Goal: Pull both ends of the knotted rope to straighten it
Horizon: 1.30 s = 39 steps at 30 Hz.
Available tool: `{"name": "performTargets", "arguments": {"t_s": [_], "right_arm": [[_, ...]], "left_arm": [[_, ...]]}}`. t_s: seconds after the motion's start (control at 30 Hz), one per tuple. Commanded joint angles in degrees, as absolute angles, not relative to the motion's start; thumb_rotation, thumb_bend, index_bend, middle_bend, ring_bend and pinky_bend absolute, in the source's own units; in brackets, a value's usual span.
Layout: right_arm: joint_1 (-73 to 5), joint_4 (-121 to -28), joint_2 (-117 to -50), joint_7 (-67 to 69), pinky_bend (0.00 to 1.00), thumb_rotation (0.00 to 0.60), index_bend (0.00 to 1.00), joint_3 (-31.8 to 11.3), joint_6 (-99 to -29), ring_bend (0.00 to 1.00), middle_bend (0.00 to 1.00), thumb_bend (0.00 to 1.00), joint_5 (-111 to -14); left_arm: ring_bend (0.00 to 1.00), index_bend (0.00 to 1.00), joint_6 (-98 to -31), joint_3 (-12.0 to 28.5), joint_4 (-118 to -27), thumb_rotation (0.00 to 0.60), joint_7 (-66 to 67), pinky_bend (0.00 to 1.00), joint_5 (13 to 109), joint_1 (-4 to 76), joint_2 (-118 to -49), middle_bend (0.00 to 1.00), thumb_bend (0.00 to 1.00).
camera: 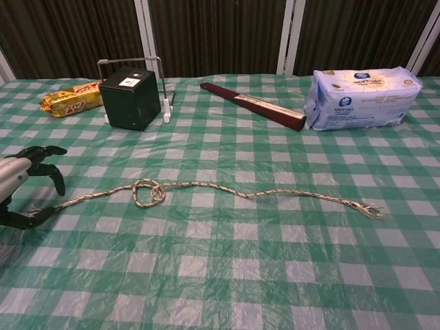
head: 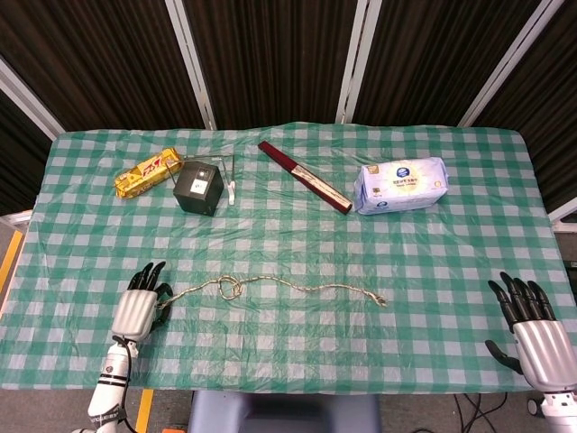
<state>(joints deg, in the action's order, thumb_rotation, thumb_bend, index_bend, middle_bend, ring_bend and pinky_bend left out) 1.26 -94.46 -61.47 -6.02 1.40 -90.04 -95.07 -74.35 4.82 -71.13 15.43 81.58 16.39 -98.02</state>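
A beige rope (head: 306, 288) lies across the green checked tablecloth (head: 297, 244) with a loose knot (head: 232, 289) left of its middle. The chest view shows that knot (camera: 148, 194) and the frayed right end (camera: 368, 210). My left hand (head: 140, 302) rests at the rope's left end. In the chest view the left hand (camera: 24, 182) has its fingers apart, and the rope's left end (camera: 41, 207) lies between them and the thumb without being pinched. My right hand (head: 534, 329) is open near the table's right front corner, well to the right of the rope.
At the back stand a yellow snack pack (head: 147, 173), a black box (head: 198, 189) with a wire frame, a long dark red box (head: 305, 176) and a blue-white tissue pack (head: 401, 185). The table's front edge runs just below both hands.
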Motion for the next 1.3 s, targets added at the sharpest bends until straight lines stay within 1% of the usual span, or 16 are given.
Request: {"name": "performTargets", "arguments": {"t_s": [0.03,0.33,0.67,1.13,1.3], "right_arm": [[1.28,-94.44,-61.38,-5.72,0.0,0.6,0.0,1.31,-90.1,0.0,0.0,0.29,-94.92],[1.25,-94.27,-61.23,-5.25,0.0,0.6,0.0,1.31,-90.13,0.0,0.0,0.29,-94.98],[1.34,-94.22,-61.49,-5.82,0.0,0.6,0.0,1.51,-90.17,0.0,0.0,0.29,-95.36],[1.42,-94.98,-61.32,-6.29,0.0,0.6,0.0,2.01,-89.55,0.0,0.0,0.29,-95.34],[1.31,-95.06,-61.47,-6.93,0.0,0.6,0.0,2.08,-89.15,0.0,0.0,0.29,-95.31]], "left_arm": [[0.02,0.47,-74.61,4.65,-71.01,0.6,15.69,0.17,81.72,16.39,-98.2,0.07,0.4],[0.02,0.47,-75.03,4.39,-69.98,0.6,17.49,0.19,81.29,16.42,-99.02,0.07,0.39],[0.02,0.51,-74.27,4.32,-68.86,0.6,17.76,0.2,80.37,16.67,-99.66,0.08,0.39],[0.01,0.51,-72.49,4.56,-69.02,0.6,18.27,0.2,78.19,16.89,-99.49,0.07,0.39],[0.01,0.53,-72.6,4.47,-68.85,0.6,18.26,0.2,78.2,16.94,-99.44,0.07,0.4]]}}
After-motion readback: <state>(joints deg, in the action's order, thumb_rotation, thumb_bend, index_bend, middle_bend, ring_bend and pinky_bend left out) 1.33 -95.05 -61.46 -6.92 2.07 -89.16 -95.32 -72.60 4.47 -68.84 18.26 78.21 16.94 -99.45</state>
